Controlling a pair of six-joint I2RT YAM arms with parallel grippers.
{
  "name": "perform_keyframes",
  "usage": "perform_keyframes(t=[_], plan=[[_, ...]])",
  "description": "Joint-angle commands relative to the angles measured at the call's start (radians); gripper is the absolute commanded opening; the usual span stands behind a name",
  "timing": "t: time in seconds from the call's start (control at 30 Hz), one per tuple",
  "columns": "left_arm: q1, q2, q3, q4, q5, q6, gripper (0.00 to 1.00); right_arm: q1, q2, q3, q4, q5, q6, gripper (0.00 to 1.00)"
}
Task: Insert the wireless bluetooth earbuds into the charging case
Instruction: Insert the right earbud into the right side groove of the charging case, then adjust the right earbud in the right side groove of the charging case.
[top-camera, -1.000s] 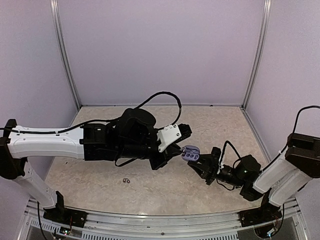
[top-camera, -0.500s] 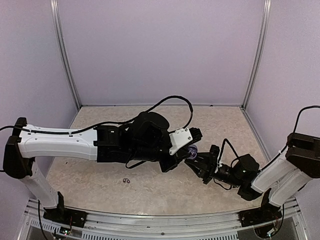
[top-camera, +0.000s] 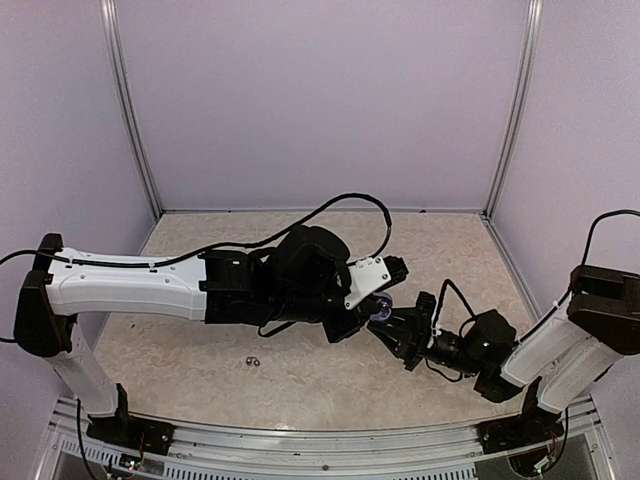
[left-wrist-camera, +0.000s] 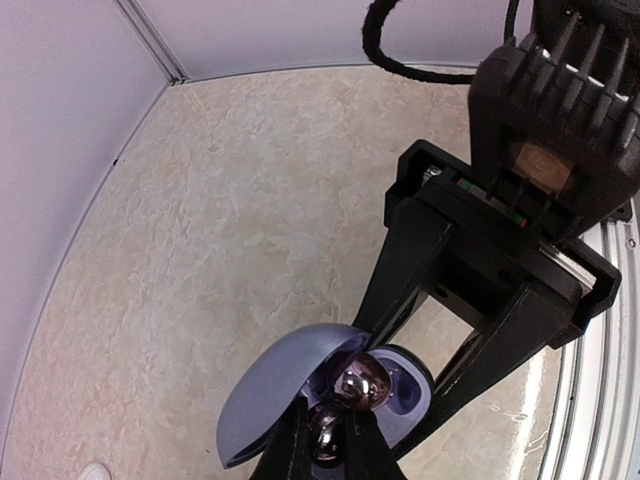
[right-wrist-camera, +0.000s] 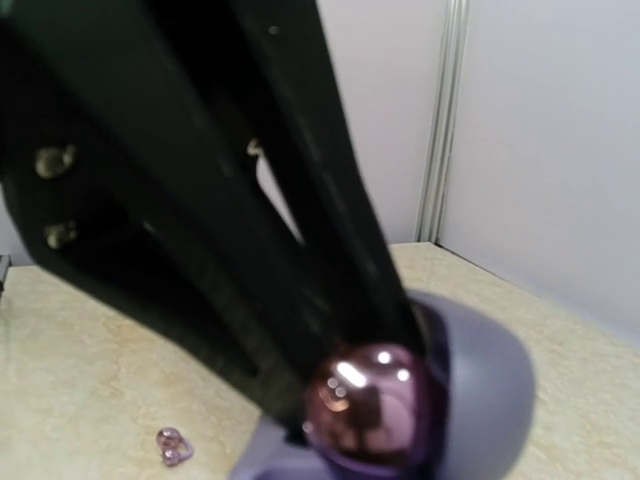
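Left wrist: left gripper (left-wrist-camera: 322, 455) pinches, seemingly, a dark earbud (left-wrist-camera: 322, 438) above the open case (left-wrist-camera: 270, 395) clamped in right gripper (left-wrist-camera: 390, 385).

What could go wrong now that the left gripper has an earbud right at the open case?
The earbud is glossy and pinched only at the tips of the left gripper; it may slip or seat crooked. The charging case is held just by the right gripper, so pushing in could twist it. Its lid stands close and might be knocked.

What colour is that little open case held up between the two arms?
The case is pale lavender-blue, darker inside; clearest in the left wrist view.
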Motion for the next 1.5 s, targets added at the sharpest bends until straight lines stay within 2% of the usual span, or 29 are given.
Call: perform_keyframes(t=[0.0, 0.17, 0.37, 0.77, 0.93, 1.1, 1.17, 1.27, 1.47], plan=[[-0.008, 0.028, 0.024, -0.049, -0.022, 0.003, 0.14, 0.01, 0.003, 0.003, 0.122, 0.001, 0.041, 0.0], [-0.011, 0.028, 0.022, -0.062, -0.006, 0.016, 0.22, 0.011, 0.017, 0.003, 0.143, -0.001, 0.055, 0.0], [-0.01, 0.004, -0.001, -0.055, 0.024, 0.025, 0.24, 0.01, 0.023, 0.0, 0.16, 0.001, 0.06, 0.0], [-0.009, -0.024, -0.029, -0.074, 0.024, 0.032, 0.39, 0.01, 0.027, -0.008, 0.185, -0.003, 0.057, 0.0], [-0.008, -0.078, -0.08, -0.033, 0.039, 0.037, 0.42, 0.011, 0.031, -0.011, 0.186, -0.003, 0.046, 0.0], [0.017, -0.189, -0.18, 0.102, 0.083, -0.01, 0.45, 0.011, 0.028, -0.017, 0.179, -0.027, 0.024, 0.0], [0.042, -0.235, -0.21, 0.155, 0.118, -0.036, 0.43, 0.01, 0.021, -0.018, 0.179, -0.04, 0.023, 0.0], [0.073, -0.282, -0.243, 0.216, 0.17, -0.059, 0.3, 0.01, 0.007, -0.015, 0.165, -0.049, 0.021, 0.0], [0.045, -0.247, -0.19, 0.197, 0.207, -0.009, 0.15, 0.01, -0.032, -0.002, 0.096, -0.051, 0.024, 0.0]])
